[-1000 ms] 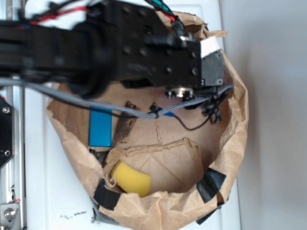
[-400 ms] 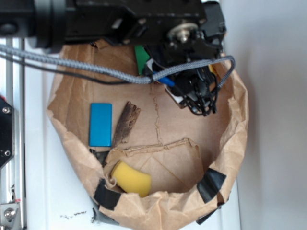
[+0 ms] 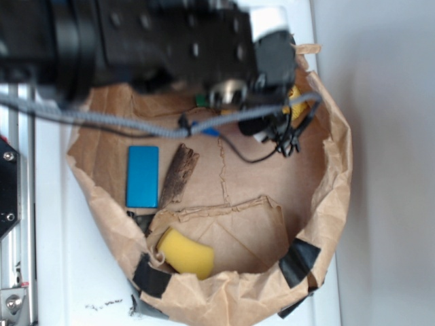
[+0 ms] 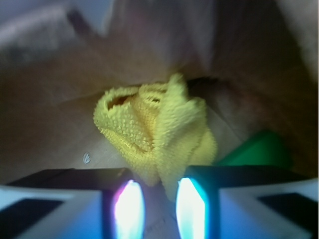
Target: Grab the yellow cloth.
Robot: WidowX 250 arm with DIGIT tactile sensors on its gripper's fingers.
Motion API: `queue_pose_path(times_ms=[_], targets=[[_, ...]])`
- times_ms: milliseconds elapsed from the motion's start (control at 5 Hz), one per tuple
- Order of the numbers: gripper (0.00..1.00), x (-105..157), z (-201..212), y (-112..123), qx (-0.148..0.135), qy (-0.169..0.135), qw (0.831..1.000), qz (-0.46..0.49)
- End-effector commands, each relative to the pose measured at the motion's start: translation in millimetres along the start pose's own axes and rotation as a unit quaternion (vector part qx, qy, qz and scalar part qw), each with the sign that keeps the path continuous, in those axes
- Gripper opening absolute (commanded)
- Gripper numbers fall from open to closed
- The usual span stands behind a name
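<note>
Seen from the wrist, the gripper (image 4: 159, 206) stands with its two fingers (image 4: 130, 209) a narrow gap apart, the lower fold of the yellow cloth (image 4: 157, 130) dipping between them; whether they pinch it cannot be told. A green block (image 4: 256, 150) lies just right of the cloth. The exterior view shows only a sliver of that cloth (image 3: 296, 100) at the far right of the brown paper bag (image 3: 336, 170), beneath the black arm (image 3: 156, 41). Nearer lie a blue block (image 3: 142, 176), a brown bark piece (image 3: 177, 175) and a yellow sponge (image 3: 185, 253).
</note>
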State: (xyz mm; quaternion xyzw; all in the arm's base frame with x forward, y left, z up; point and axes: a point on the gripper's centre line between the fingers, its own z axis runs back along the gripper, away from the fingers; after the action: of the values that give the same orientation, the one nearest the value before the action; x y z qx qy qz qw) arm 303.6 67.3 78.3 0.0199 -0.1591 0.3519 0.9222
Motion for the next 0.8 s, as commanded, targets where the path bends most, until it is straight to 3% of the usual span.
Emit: queue_pose_path(times_ms=[0,400,600], targets=[[1.00,43.3,14.7,23.4,0.006,-0.036,0.999,-0.007],[1.00,43.6,-8.4,20.2,-0.049,-0.070,0.994,-0.070],[1.00,44.2,-30.6,11.0,-0.040,-0.072,0.993,-0.081]])
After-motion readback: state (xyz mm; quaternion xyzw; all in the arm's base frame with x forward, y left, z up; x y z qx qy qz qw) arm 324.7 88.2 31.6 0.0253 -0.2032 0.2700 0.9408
